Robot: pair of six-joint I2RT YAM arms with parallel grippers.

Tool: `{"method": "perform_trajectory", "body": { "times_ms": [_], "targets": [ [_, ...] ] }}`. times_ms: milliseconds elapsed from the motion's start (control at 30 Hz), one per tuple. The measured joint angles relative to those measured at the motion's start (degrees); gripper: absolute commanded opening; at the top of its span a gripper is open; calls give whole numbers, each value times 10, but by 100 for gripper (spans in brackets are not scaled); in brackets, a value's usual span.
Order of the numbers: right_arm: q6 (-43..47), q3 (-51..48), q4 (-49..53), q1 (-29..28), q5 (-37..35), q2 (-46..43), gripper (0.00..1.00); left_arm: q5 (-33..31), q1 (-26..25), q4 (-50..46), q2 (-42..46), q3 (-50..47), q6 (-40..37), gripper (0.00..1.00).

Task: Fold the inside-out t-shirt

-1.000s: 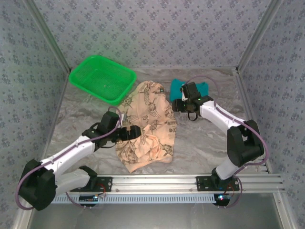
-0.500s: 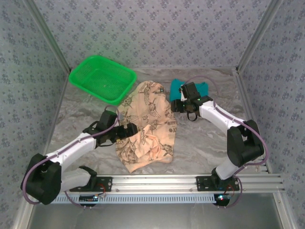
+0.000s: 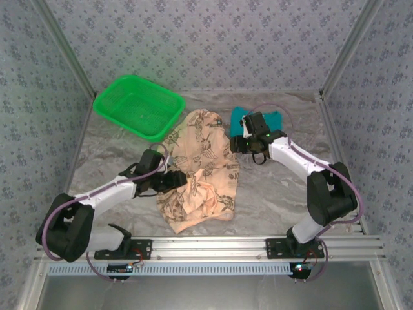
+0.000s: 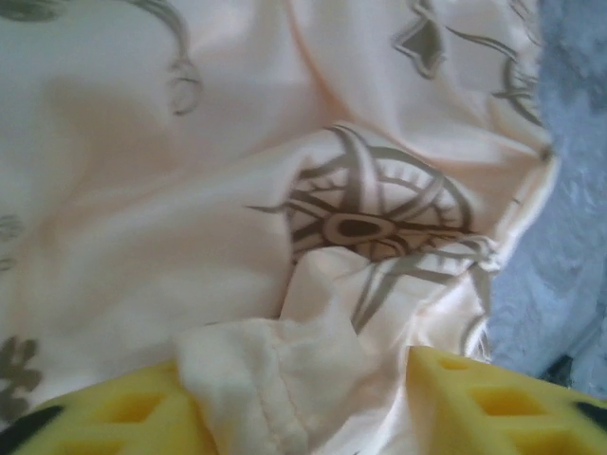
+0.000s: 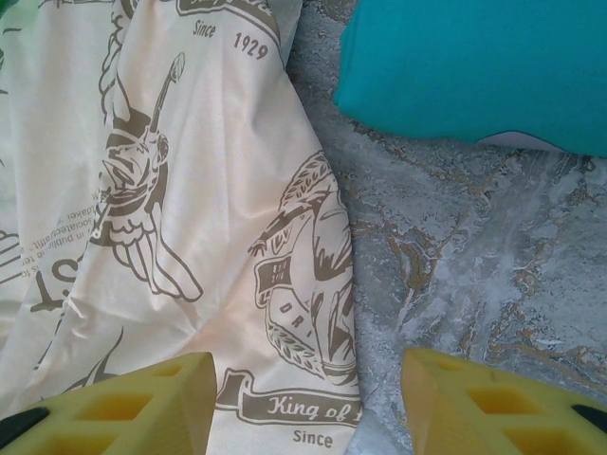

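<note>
The inside-out t-shirt (image 3: 205,169), peach-beige with dark brown prints, lies crumpled lengthwise in the middle of the table. My left gripper (image 3: 184,179) is at its left side, low on the cloth. In the left wrist view a raised cream hem fold of the t-shirt (image 4: 256,379) stands between the yellow fingers (image 4: 123,417); it touches the left one, with a gap to the right one. My left gripper (image 4: 299,417) is open. My right gripper (image 3: 237,143) hovers open over the shirt's upper right edge. In the right wrist view that gripper (image 5: 308,403) straddles the edge of the t-shirt (image 5: 190,190).
A folded teal garment (image 3: 276,117) lies just behind the right gripper and shows close by as teal cloth (image 5: 474,66). A green basket (image 3: 139,106) stands at the back left. Patterned walls close the sides and back. Marbled table (image 3: 277,187) is bare right of the shirt.
The left arm pushed right and lower onto the shirt, and its jaws narrowed around a fold of cloth. The right gripper edged slightly left toward the shirt's edge.
</note>
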State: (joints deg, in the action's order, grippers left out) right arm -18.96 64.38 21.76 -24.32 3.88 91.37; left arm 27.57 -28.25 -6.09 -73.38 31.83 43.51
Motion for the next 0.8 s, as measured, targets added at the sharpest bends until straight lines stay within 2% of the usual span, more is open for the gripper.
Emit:
{"method": "perform_trajectory", "body": {
  "times_ms": [267,300,367,567,800],
  "targets": [
    [2,0,0,-1,3,0,55,59,-23,29,37,-1,-43,29],
    [2,1,0,-1,5,0,55,65,-27,30,43,-1,-48,22],
    [1,1,0,-1,9,0,55,75,-37,30,53,-1,-58,0],
    [-13,23,-1,-2,15,13,55,89,-66,4,66,5,-102,0],
    [-42,122,-1,-34,-1,81,55,90,-122,-37,125,19,-141,0]
  ]
}}
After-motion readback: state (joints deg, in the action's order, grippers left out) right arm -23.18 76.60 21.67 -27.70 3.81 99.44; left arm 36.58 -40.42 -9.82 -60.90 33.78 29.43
